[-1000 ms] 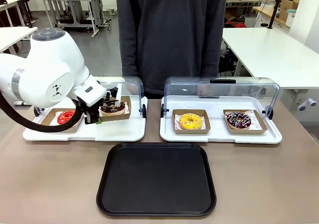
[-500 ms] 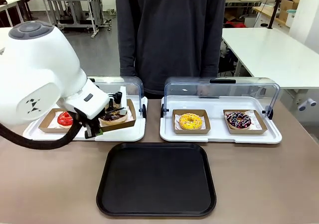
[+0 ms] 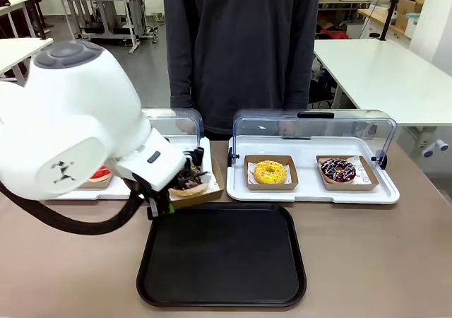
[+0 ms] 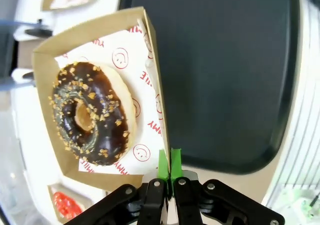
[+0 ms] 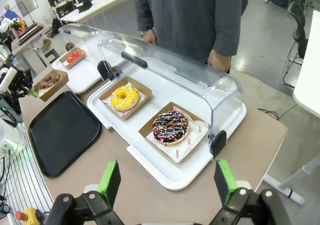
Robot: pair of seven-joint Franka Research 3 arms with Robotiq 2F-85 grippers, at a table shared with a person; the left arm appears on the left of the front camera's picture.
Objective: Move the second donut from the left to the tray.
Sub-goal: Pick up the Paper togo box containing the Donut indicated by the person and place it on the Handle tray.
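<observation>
The left end effector (image 4: 169, 171) is clamped tight on the thin cardboard wall of the holder (image 4: 102, 30), green pads pinching one side edge at bottom centre of the wrist view. The donut (image 4: 91, 113) rides inside on white paper, hanging just above the tray's (image 3: 222, 297) upper-left corner in the front view. That holder looks light and flimsy; held by one wall it can sag or tip, and the glazed donut is soft and could slide. The rim is the right place to hold, never the icing. The right end effector (image 5: 166, 182) stands wide open, holding nothing, low in its own frame.
</observation>
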